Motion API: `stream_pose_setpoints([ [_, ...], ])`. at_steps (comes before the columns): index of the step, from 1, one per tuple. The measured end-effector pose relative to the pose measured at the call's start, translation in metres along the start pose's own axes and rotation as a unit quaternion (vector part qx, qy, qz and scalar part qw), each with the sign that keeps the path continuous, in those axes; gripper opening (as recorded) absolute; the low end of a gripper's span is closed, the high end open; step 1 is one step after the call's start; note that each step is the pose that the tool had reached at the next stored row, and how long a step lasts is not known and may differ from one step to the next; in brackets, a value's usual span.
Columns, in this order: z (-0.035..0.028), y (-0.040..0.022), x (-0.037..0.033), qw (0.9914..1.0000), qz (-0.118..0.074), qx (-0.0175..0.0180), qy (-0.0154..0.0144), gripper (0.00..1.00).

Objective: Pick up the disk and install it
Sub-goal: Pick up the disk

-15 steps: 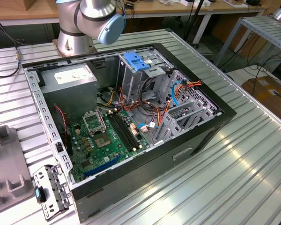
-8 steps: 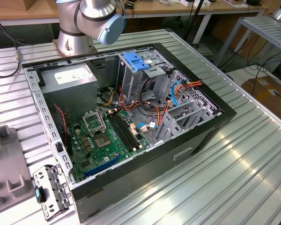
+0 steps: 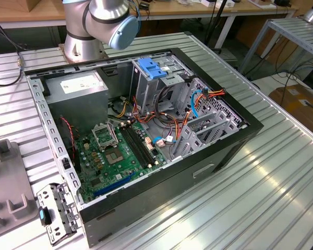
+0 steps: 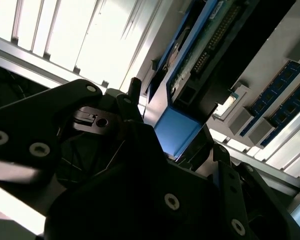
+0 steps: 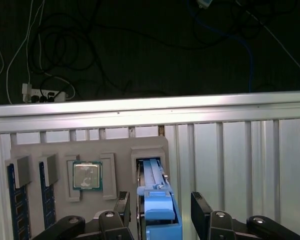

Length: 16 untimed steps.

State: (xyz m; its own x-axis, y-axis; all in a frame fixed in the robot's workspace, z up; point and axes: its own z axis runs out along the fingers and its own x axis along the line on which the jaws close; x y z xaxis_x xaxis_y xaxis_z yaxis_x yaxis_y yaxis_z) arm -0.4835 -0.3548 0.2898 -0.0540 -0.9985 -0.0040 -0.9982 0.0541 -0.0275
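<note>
Gripper [image 5: 161, 197]: open. In the first wrist view its two fingers [image 5: 123, 202] stand one on each side of the disk [image 5: 157, 182], with a gap showing on both sides. No grip yet.

Disk: stands on edge in a slot of the grey holder [image 5: 55, 150], with its blue rail end towards the gripper. The second wrist view shows the same disk [image 4: 177, 130] just beside the gripper body, with a bare green circuit board on one face.

Handling, as judged: rigid, dense and heavy for its size, and sensitive to shock. The plastic rails look smooth and may slip. Clamp squarely on the blue frame or metal body, off the circuit board, and lift straight out of the slot.

Surroundings: a processor chip [image 5: 86, 175] and memory modules [image 5: 15, 210] share the holder, which lies on the ribbed table [image 5: 240, 165].
</note>
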Motion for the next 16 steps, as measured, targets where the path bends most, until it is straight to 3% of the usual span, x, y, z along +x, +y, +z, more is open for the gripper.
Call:
stream_pose_setpoints([
  [7, 0.0, -0.0002, 0.0, 1.0, 0.0, -0.0011, -0.0004, 0.6],
  [9, 0.0, -0.0005, 0.0, 0.99999, 0.0, -0.0038, -0.0007, 0.6],
  [16, 0.0001, -0.0009, -0.0001, 0.99999, 0.0, -0.0044, -0.0009, 0.6],
])
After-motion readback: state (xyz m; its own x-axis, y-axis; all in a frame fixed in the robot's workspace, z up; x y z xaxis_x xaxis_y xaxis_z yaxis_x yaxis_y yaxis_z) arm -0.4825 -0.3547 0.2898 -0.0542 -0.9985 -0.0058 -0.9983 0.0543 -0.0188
